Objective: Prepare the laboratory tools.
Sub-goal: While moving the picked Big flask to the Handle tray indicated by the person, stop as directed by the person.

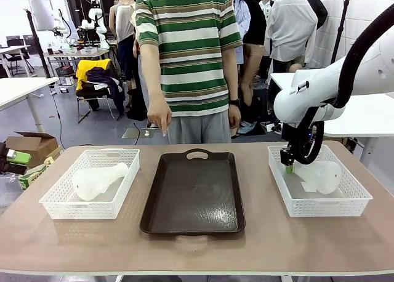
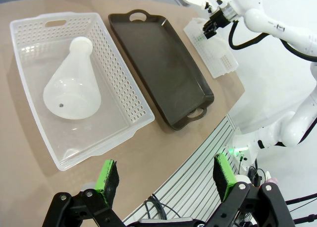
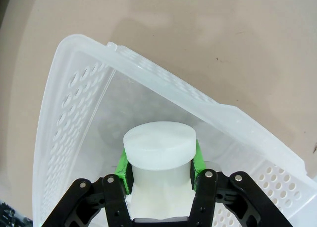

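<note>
Our right arm (image 1: 320,92) bends down, right pincer (image 1: 288,166) nipping the flask (image 1: 325,176) by its neck; left pincer (image 2: 165,173) hangs spread, second flask (image 2: 72,90) ahead.

The right tool (image 3: 158,168) hides the flask (image 3: 157,145) below its neck. From the front it covers that neck, inside the basket (image 1: 320,205) at the desk's (image 1: 277,240) right edge.

Tan table (image 1: 277,245) carries a dark tray (image 1: 194,189) between two white baskets (image 1: 80,209).
</note>
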`<state>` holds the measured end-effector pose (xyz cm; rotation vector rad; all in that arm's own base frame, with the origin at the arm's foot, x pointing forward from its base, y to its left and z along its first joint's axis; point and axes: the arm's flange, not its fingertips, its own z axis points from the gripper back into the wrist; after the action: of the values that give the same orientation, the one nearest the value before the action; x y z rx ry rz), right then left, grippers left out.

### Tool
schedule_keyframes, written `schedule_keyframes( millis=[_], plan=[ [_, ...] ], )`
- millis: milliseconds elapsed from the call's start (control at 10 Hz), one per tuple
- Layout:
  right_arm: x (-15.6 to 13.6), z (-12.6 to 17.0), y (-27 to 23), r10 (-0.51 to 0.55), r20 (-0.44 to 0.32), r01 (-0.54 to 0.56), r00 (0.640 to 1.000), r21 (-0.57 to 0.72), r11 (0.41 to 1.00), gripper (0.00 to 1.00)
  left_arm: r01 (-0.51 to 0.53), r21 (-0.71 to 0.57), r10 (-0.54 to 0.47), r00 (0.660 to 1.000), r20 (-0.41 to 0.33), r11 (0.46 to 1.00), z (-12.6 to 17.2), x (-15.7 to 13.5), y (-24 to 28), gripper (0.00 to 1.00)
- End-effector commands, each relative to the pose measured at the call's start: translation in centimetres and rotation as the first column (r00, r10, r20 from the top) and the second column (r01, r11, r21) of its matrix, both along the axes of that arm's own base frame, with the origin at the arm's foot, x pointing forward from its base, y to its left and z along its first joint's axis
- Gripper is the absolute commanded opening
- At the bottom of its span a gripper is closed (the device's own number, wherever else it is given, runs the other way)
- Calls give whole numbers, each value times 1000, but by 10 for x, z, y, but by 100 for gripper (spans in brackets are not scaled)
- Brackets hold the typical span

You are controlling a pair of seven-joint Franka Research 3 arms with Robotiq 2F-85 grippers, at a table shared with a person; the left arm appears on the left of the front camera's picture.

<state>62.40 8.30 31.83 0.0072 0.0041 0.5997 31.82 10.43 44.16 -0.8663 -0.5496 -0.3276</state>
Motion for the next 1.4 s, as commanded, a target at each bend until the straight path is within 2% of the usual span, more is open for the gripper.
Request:
schedule_keyframes(
  millis=[0, 300, 600, 800, 1000, 1200, 1300],
  plan=[
    [-3, 5, 0, 0, -15, 0, 1000, -10, 1000, 0, 7, -17, -6, 1000, 28, 1000, 0, 2, 2, 100],
    [-26, 54, 9, -79, 13, 79, 997, -34, 996, 0, 7, -17, -6, 1000, 28, 1000, 0, 2, 2, 100],
    [-56, 129, 28, -85, 120, 86, 989, -6, 996, 0, 7, -17, -6, 1000, 28, 1000, 0, 2, 2, 100],
    [-75, 166, 65, -30, 153, 29, 988, 10, 1000, 0, 7, -17, -6, 1000, 28, 1000, 0, 2, 2, 100],
    [-92, 188, 123, 84, 174, -80, 981, -33, 996, 0, 7, -17, -6, 1000, 28, 1000, 0, 2, 2, 100],
    [-95, 190, 187, 190, 189, -185, 964, -41, 982, 0, 7, -17, -6, 1000, 28, 1000, 0, 2, 2, 100],
    [-89, 182, 229, 266, 174, -257, 948, -73, 964, 0, 7, -17, -6, 1000, 28, 1000, 0, 2, 2, 100]
  ],
)
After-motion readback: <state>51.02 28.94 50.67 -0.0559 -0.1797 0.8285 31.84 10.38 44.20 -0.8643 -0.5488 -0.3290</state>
